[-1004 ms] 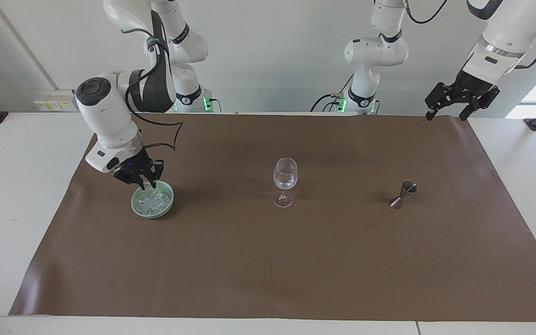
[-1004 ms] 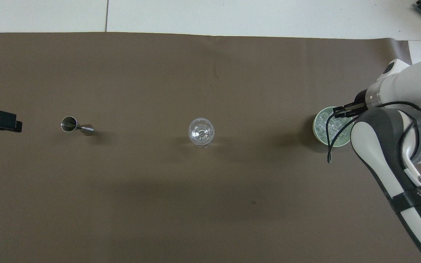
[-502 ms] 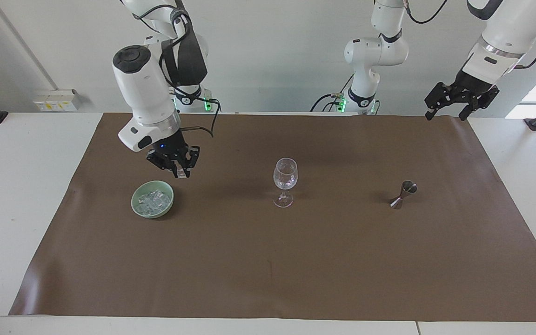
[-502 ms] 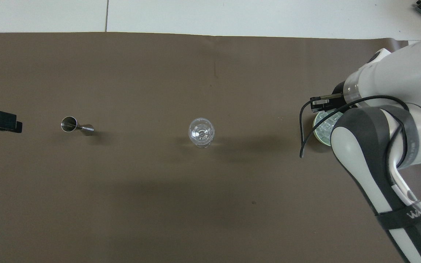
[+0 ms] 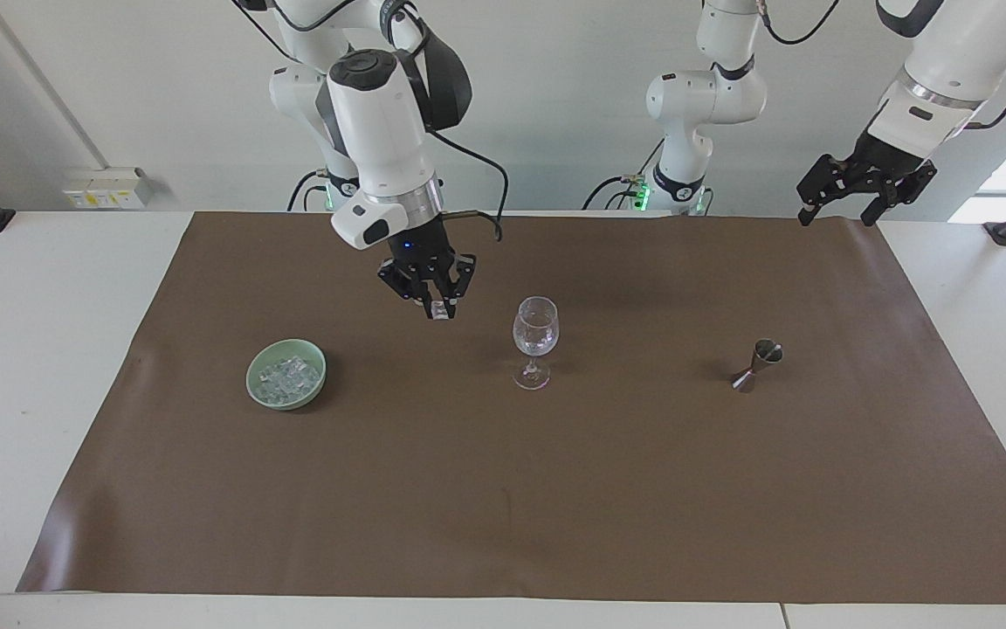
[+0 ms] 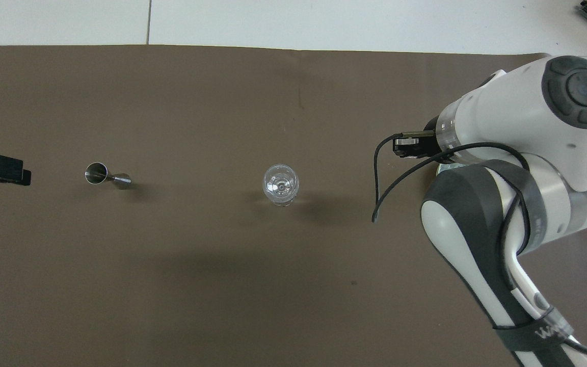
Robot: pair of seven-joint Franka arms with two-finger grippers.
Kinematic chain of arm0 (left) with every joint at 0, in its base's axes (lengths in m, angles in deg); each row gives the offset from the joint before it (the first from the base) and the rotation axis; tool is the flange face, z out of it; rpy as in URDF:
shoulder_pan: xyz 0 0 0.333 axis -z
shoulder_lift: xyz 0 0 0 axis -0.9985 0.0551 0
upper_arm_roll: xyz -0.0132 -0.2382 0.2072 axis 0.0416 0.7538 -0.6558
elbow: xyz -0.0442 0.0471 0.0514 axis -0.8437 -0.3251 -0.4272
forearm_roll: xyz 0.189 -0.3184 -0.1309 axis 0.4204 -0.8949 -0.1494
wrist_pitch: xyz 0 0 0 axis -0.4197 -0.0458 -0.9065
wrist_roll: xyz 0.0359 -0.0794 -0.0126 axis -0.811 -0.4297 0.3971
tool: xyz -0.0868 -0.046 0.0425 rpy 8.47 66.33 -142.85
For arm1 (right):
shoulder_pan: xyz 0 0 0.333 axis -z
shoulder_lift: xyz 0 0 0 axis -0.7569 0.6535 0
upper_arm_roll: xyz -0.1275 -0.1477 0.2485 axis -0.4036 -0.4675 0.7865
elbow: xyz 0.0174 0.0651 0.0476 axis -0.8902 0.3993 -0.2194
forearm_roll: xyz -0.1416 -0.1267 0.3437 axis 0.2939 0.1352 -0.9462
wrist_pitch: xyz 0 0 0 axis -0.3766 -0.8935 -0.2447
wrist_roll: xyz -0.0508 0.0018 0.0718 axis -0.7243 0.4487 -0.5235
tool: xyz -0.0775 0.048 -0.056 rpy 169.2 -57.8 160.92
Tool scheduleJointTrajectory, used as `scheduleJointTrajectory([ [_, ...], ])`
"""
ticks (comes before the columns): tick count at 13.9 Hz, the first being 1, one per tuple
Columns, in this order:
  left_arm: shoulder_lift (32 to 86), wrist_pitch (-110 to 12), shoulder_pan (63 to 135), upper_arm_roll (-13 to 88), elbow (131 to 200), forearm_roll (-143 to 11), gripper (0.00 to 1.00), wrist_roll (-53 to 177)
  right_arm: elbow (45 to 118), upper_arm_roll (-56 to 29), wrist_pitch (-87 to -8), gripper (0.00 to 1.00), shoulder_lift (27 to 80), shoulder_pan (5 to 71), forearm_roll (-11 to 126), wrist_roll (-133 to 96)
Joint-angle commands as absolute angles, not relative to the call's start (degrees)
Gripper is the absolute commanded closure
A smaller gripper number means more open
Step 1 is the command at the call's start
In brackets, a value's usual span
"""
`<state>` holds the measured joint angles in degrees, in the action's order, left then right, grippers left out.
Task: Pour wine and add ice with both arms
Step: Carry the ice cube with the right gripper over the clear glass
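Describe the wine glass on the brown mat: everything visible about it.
The clear stemmed wine glass stands upright near the middle of the brown table mat, on a round foot with a thin stem and a rounded bowl open at the top. It looks like transparent glass; no dark liquid shows inside. Seen from above, its rim is a clean circle. Nothing touches it but the mat. It stands between the pale green bowl of ice cubes and the small metal double-cone jigger.

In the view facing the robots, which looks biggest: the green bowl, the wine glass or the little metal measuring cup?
1. Wine glass and green bowl: too alike to rank, the glass taller, the bowl wider.
2. Metal measuring cup: clearly the smallest.
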<state>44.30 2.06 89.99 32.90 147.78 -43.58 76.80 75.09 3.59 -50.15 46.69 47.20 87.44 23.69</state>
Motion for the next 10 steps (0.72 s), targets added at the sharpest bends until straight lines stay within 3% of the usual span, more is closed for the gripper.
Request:
scheduleJointTrajectory([
  [1, 43.13, 2.70, 89.39, 33.14, 148.64, -43.24, 0.00, 77.60, 74.85, 5.82, -53.02, 1.00, 47.46, 46.74, 86.93, 29.58],
  [10, 43.22, 2.70, 89.39, 33.14, 148.64, -43.24, 0.00, 77.68, 74.59, 5.99, -60.32, 1.00, 51.94, 39.70, 88.16, 40.22],
])
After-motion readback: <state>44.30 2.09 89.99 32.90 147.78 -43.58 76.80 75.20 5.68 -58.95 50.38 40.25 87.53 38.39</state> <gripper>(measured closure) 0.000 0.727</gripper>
